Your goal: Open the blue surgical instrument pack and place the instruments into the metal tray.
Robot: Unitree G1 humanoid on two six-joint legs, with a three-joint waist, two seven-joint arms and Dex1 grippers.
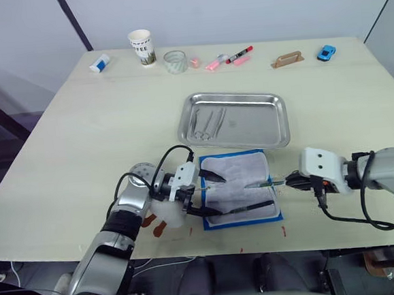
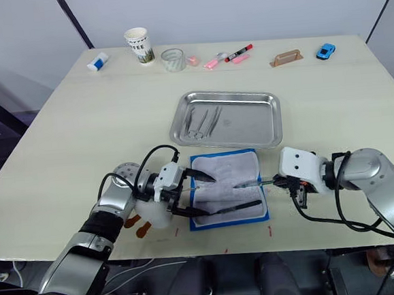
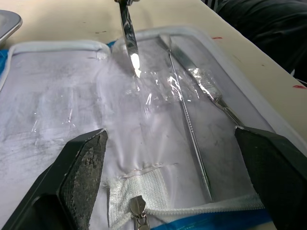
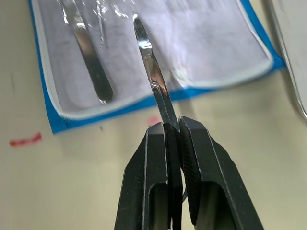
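The blue surgical instrument pack point(image 1: 243, 168) lies unzipped and flat near the table's front edge, whitish lining up. My left gripper point(image 1: 222, 195) is open at its left edge, its fingers point(image 3: 79, 175) straddling the lining. A thin probe point(image 3: 189, 120) and a flat-handled tool point(image 3: 206, 84) lie in the pack between them. My right gripper point(image 4: 172, 132) is shut on a slim shiny instrument point(image 4: 151, 72) that reaches over the pack's right edge. Beyond the pack sits the metal tray point(image 1: 250, 126), with a few slim instruments point(image 1: 207, 123) in its left part.
Along the far edge stand a small white-and-blue bottle point(image 1: 99, 63), a paper cup point(image 1: 141, 47), a clear jar point(image 1: 175, 61), pink bits point(image 1: 212, 64), a red-and-black marker point(image 1: 239, 54), a wooden piece point(image 1: 287, 60) and a blue toy car point(image 1: 326, 52).
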